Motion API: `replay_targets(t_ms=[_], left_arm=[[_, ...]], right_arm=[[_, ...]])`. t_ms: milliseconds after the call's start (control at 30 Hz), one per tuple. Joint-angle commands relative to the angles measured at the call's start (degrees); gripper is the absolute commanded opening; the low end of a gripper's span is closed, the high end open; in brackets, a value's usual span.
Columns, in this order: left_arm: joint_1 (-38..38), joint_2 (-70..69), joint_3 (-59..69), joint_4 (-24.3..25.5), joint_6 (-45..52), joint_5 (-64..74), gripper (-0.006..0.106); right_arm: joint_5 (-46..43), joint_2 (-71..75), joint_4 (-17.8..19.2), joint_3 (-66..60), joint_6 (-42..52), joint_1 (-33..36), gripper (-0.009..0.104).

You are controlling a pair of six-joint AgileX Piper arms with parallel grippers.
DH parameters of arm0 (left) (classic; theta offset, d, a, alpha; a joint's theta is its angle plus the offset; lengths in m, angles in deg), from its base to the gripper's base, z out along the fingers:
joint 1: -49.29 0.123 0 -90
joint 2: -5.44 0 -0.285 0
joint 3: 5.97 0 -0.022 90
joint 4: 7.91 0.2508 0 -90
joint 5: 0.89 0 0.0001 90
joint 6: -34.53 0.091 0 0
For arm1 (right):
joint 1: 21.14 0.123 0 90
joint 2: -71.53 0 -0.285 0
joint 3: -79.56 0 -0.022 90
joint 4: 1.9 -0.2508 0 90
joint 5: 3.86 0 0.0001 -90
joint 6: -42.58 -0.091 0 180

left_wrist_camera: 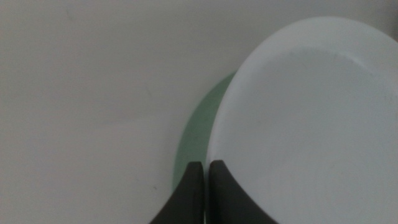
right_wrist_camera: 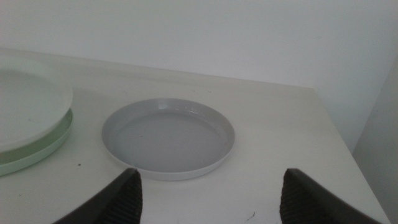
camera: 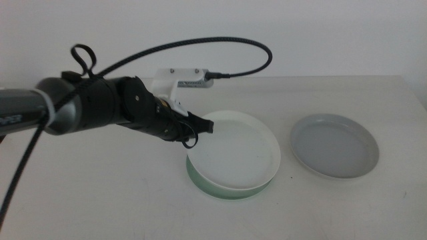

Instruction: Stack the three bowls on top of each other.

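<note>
Middle view: left arm grips the white bowl over the green one

Reaching in from the left side, the left arm [camera: 87, 107] stretches nearly level over the table [camera: 100, 193], wrist angled slightly down. Its left gripper [camera: 205, 125] is clamped on the far-left rim of the white bowl [camera: 233, 153], which sits tilted, slightly askew atop the mint green bowl [camera: 223, 192]. The grey bowl [camera: 333, 145] lies flat just beside them, apart. Near the grey bowl, the right gripper [right_wrist_camera: 211, 186] waits with jaws spread wide, holding nothing.
</note>
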Motion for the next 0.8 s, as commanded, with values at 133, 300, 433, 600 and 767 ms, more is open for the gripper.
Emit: replay_targets(t_ms=[133, 300, 433, 600, 767], left_arm=[[-0.32, -0.5, -1.25, -1.39, -0.4, -3.67, 0.0], [-0.25, -0.51, -1.25, -0.27, -0.23, -3.66, 0.009], [-0.31, -0.51, -1.37, -0.32, -0.23, -2.2, 0.041], [-0.03, -2.98, -1.47, -0.54, 1.2, 1.96, 0.105], [1.04, -15.35, -1.63, 0.01, 7.07, 8.5, 0.105]], right_arm=[[-4.42, 1.51, 0.4, 0.33, 0.45, -0.39, 0.056], [-4.42, 1.51, 0.4, 0.33, 0.45, -0.39, 0.056], [-4.42, 1.51, 0.4, 0.33, 0.45, -0.39, 0.056], [-4.42, 1.51, 0.4, 0.33, 0.45, -0.39, 0.056], [-4.42, 1.51, 0.4, 0.33, 0.45, -0.39, 0.056]])
